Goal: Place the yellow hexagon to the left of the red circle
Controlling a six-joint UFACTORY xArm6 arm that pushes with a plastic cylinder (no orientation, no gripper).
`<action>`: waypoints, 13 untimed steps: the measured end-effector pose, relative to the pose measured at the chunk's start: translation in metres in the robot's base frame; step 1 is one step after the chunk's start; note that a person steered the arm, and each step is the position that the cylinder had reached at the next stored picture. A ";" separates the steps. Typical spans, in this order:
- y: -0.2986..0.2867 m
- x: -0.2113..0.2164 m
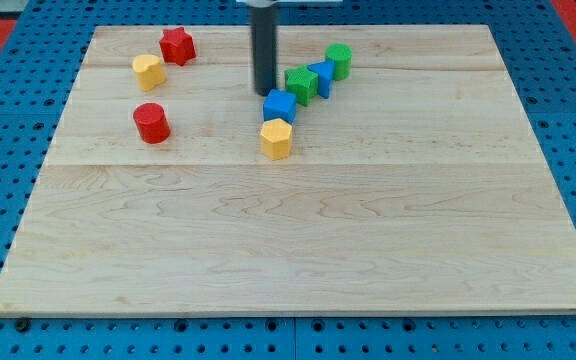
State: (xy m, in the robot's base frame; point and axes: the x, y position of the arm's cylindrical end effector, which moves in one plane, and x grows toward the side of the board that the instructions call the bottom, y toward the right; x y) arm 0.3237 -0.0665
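My tip (pixel 265 93) stands on the wooden board (pixel 298 250) in the upper middle of the view, at the end of a straight dark rod; there are no jaws on it, so it has hold of nothing and only touches the board. The yellow hexagon (pixel 276 138) sits a little below my tip, with a blue cube (pixel 279 105) between them, the cube's lower edge touching or nearly touching the hexagon's top. The hexagon stands flat on the board, showing no clear long axis, one corner toward the view's bottom. The red circle (pixel 152 122) lies well apart from it toward the view's left, so the hexagon is on the circle's right side. Up and right of the cube run a green block (pixel 302 84), a second blue block (pixel 321 76) and a green cylinder (pixel 339 60), close together in a slanting row. Near the upper left corner sit a yellow block (pixel 148 71) and a red star-like block (pixel 177 45).
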 end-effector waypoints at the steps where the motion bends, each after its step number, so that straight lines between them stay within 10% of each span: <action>1: -0.035 0.012; 4: 0.050 0.095; 7: 0.052 0.022; 9: 0.035 0.058; 11: 0.144 0.098; 13: -0.017 0.119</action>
State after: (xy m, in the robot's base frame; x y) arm 0.4427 -0.0835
